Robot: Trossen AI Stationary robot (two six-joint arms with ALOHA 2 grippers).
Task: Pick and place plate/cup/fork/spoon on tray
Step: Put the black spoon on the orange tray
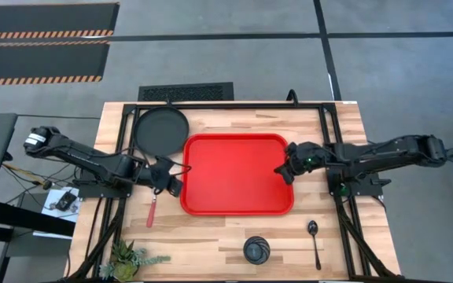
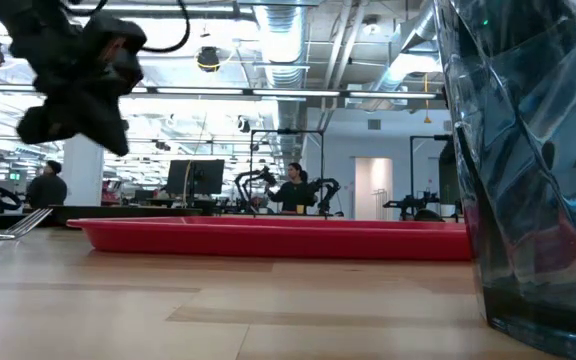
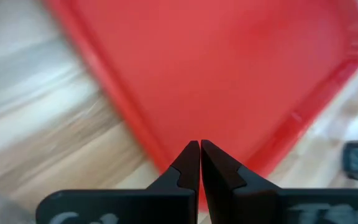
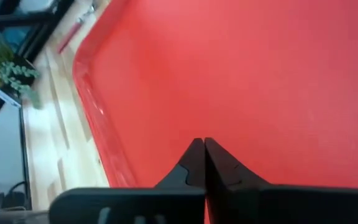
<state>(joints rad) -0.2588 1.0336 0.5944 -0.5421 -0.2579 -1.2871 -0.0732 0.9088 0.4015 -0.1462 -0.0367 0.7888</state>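
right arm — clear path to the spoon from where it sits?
Probably yes. The right gripper hangs shut over the tray's right edge; the spoon lies on bare wood on that arm's side, nothing on or against it. The cup stands well apart.

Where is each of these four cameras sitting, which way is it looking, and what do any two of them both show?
High view: overhead, straight down on the table; both arms flank the tray.
Low view: table height, looking across at the tray; the cup fills its edge, one arm above.
Left wrist view: behind the shut left gripper, at the tray's rim.
Right wrist view: behind the shut right gripper, above the tray.
Shared: all four show the tray.
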